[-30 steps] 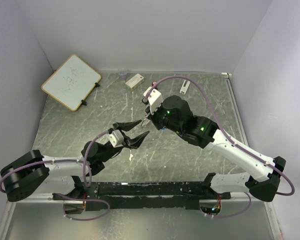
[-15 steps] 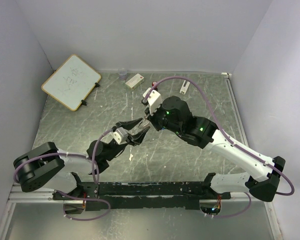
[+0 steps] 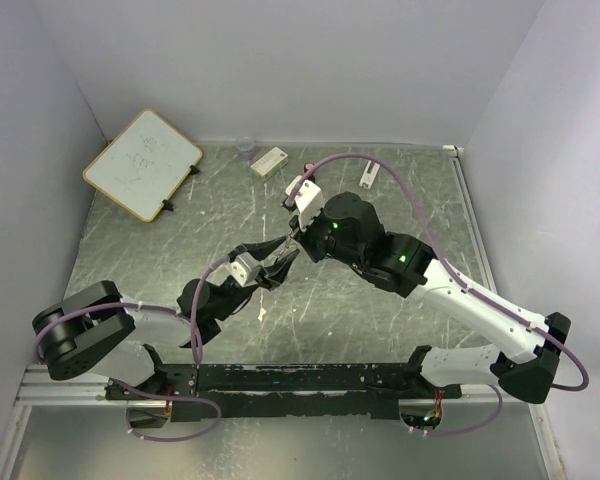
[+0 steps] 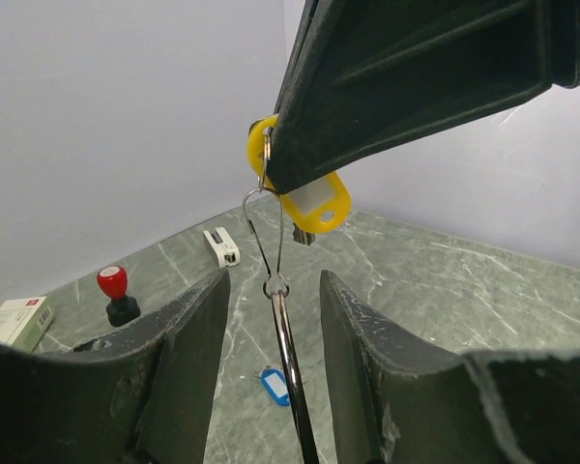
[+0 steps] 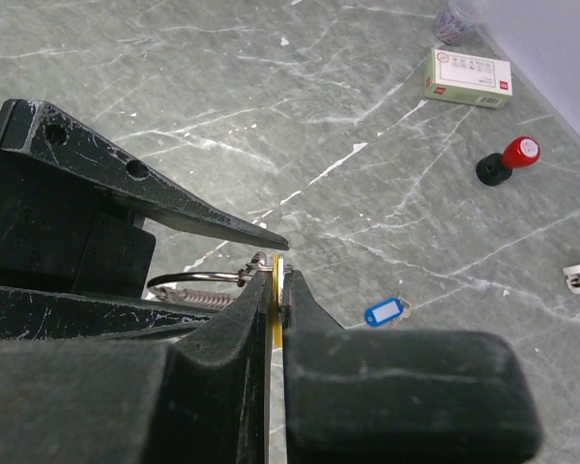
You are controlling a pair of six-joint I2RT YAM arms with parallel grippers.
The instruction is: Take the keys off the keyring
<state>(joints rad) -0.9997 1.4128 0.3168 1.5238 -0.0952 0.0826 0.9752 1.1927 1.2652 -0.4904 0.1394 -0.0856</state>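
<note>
advanced since a second ago: parted left jaws astride keyring, long axis lengthwise between them, hung from yellow-headed key clenched in right jaws.

So the left arm comes in low from the bottom left of the top view, elbow folded back, forearm angling up-right toward frame center. The left gripper has its jaws spread apart, tips pointing up-right. The right arm stretches from the bottom right corner up-left, wrist tipped down at center. The right gripper is pinched tight on the yellow key, pretty much nose to nose with the other one's tips.
</note>
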